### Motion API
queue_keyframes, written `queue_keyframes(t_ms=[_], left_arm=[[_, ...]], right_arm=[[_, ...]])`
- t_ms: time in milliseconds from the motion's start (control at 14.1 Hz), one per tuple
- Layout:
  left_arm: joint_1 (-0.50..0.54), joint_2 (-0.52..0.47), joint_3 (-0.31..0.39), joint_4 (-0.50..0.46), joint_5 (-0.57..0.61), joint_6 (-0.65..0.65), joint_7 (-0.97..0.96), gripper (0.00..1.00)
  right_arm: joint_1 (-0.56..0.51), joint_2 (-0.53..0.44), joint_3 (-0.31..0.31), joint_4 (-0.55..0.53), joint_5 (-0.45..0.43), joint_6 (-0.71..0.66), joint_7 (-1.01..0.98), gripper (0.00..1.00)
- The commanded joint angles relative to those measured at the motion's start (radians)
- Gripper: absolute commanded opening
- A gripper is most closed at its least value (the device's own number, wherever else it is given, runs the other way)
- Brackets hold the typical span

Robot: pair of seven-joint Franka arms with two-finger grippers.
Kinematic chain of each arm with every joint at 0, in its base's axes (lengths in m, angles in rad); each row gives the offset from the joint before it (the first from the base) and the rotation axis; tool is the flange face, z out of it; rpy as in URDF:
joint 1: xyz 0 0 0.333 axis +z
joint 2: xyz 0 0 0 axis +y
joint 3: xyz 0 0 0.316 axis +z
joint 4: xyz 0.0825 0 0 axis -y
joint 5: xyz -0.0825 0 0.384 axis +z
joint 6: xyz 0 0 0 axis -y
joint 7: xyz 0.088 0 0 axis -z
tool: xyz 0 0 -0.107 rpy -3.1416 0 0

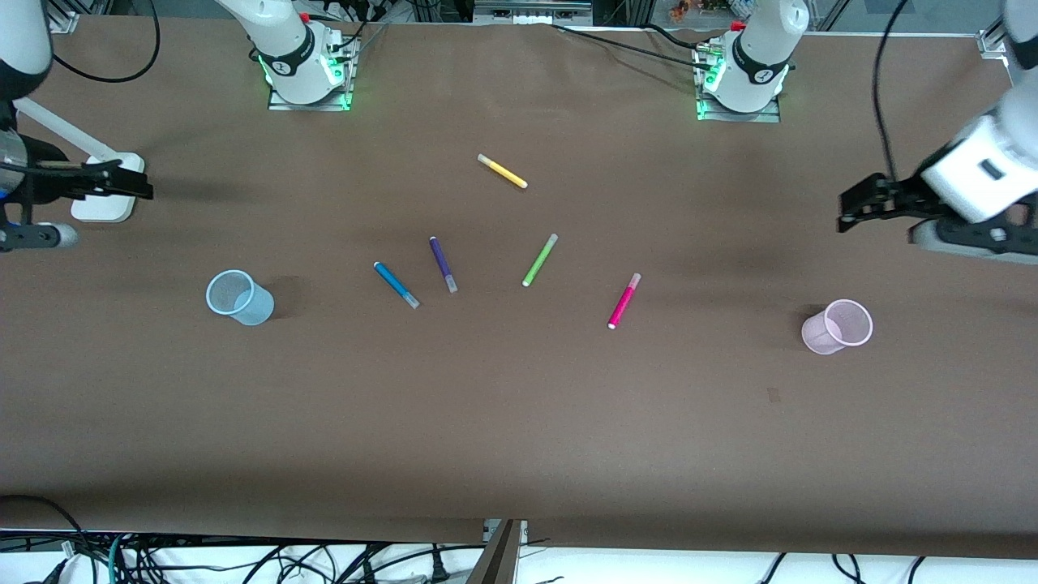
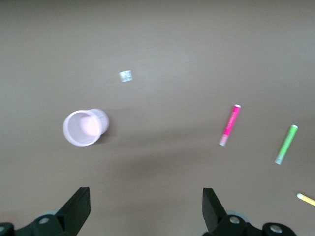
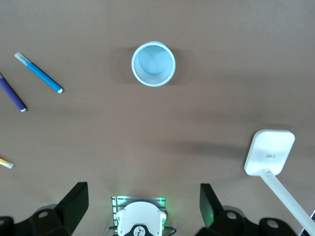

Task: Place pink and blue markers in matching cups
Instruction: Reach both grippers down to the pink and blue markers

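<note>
Brown table [image 1: 519, 422]: left gripper [image 2: 145, 206] and right gripper [image 3: 142, 204] hover, jaws spread, empty.

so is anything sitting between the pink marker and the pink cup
Nothing visible. Bare table lies between the pink marker and the pink cup; the green marker lies toward the right arm's end. The left gripper hovers open near the cup.

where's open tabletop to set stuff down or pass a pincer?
Open: the brown table nearer the camera than the translucent blue cup and translucent pink cup. Crowded: mid-table, blue marker, purple, green, pink, yellow.
</note>
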Motion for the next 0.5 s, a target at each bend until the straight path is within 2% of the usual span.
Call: queue_keyframes(t_ms=[0, 142, 213, 284, 426], left_arm=[[-0.023, 0.045, -0.055, -0.015, -0.026, 0.046, -0.004, 1.0], [-0.026, 0.102, -0.107, -0.018, -0.026, 0.11, -0.006, 1.0], [-0.036, 0.137, -0.129, -0.018, -0.025, 0.132, -0.004, 1.0], [-0.044, 0.168, -0.14, -0.02, -0.025, 0.158, -0.004, 1.0], [-0.082, 0.231, -0.148, -0.02, -0.02, 0.19, -0.004, 1.0]], right_arm=[[0.059, 0.018, 0.002, 0.009, 0.018, 0.05, -0.008, 1.0], [0.092, 0.043, 0.002, 0.007, 0.022, 0.078, -0.008, 1.0], [0.111, 0.062, 0.002, 0.007, 0.051, 0.099, -0.008, 1.0], [0.12, 0.079, 0.002, 0.004, 0.083, 0.125, -0.008, 1.0], [0.146, 0.116, 0.002, 0.003, 0.091, 0.176, -0.008, 1.0]])
